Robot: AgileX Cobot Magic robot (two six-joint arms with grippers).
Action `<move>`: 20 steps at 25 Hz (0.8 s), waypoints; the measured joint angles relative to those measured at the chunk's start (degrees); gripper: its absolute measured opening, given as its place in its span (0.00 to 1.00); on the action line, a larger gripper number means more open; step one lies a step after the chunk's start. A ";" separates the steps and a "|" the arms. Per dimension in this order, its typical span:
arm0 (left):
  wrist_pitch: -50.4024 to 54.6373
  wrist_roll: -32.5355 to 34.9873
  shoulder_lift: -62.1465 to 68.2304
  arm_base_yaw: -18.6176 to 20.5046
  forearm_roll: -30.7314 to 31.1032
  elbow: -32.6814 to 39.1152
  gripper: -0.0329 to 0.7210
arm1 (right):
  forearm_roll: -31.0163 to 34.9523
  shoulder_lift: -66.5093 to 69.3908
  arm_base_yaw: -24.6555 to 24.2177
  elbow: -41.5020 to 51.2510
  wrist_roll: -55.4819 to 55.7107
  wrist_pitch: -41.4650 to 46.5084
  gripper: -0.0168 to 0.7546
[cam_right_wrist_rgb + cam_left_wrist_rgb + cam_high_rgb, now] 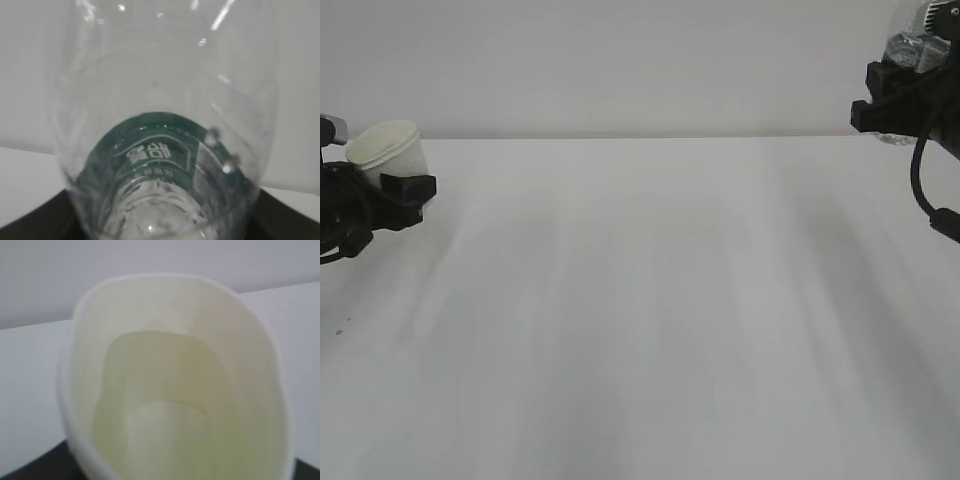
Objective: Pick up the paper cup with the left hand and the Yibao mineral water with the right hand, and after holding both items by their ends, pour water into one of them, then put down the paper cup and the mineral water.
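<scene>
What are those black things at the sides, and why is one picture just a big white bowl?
Those black things are two robot arms with pinching hands. One camera looks along a white table. At its left edge, the left hand holds a paper cup, tipped sideways. At the right edge, the right hand holds a clear water bottle, mostly out of the picture. The other two cameras sit on the arms' wrists. The "bowl" is really the cup seen close up from the left wrist. The right wrist camera looks at the bottle with its green label. I see nothing lying on the table between them.
</scene>
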 joint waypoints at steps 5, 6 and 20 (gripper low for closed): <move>-0.05 0.58 0.82 0.00 -0.74 0.00 0.54 | 0.00 0.00 0.00 0.00 0.00 0.00 0.60; -0.05 0.84 0.82 0.00 -1.03 0.00 0.54 | 0.00 0.00 0.00 0.00 0.00 0.08 0.60; -0.15 2.97 0.82 0.00 -3.09 0.00 0.54 | 0.00 0.00 0.00 0.00 0.00 0.08 0.60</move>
